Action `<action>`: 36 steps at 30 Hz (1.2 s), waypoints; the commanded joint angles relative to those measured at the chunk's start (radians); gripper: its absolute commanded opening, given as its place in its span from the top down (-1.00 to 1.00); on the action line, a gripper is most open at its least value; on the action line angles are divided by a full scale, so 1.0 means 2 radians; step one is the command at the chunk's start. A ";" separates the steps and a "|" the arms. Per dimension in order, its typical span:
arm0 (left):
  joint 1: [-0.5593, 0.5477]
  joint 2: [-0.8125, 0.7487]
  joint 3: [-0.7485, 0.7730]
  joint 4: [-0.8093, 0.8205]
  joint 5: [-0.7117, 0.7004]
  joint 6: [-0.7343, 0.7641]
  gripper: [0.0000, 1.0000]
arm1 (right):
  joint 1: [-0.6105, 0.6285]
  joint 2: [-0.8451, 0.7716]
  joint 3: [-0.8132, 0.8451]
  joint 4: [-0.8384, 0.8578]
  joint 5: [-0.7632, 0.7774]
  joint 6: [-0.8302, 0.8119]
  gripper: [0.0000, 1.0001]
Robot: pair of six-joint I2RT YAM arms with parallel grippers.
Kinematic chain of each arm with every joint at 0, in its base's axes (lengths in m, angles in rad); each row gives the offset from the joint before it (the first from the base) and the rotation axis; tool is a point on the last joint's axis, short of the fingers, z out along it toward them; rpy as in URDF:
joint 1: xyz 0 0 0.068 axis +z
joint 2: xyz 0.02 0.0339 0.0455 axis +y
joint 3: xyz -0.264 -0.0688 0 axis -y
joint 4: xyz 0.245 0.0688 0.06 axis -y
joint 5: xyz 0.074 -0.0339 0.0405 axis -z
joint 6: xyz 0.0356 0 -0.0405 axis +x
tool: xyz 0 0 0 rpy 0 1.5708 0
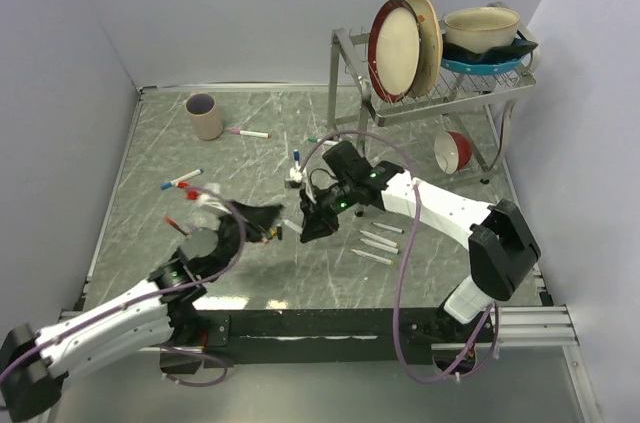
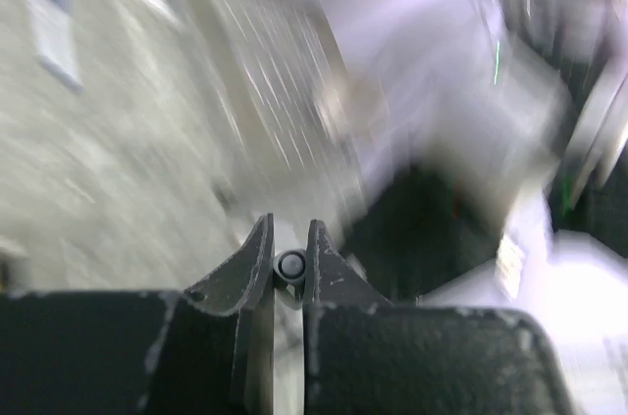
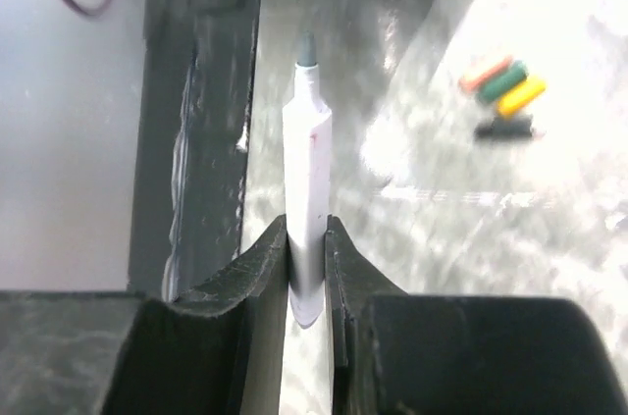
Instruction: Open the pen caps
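Pen caps: small, light, hard plastic, slick; best pinched across the middle and pulled straight off. One round end, likely a cap (image 2: 290, 265), is nipped in the narrow left pincer (image 2: 289, 234). Four loose caps (image 3: 500, 91) (orange, green, yellow, black) lie on the counter (image 3: 471, 229). The right pincer (image 3: 306, 229) clamps one uncapped pen (image 3: 307, 170). Four bare barrels (image 1: 378, 241) lie nearby. Capped: pink pen (image 1: 250, 132), blue pen (image 1: 297, 158).

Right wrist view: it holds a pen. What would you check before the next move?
1. Right gripper clamped on the white pen: ok.
2. Pen's far tip bare: ok.
3. Left gripper shut on a small round piece: ok; is it a cap: cannot tell, blurred.
4. Loose caps lying apart from the pen: ok.
5. All pens uncapped: not ok, capped pens lie on the table.
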 commanded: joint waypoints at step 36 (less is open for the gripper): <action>0.039 0.075 0.010 -0.262 -0.086 -0.163 0.98 | -0.063 -0.063 -0.155 -0.115 0.349 -0.081 0.73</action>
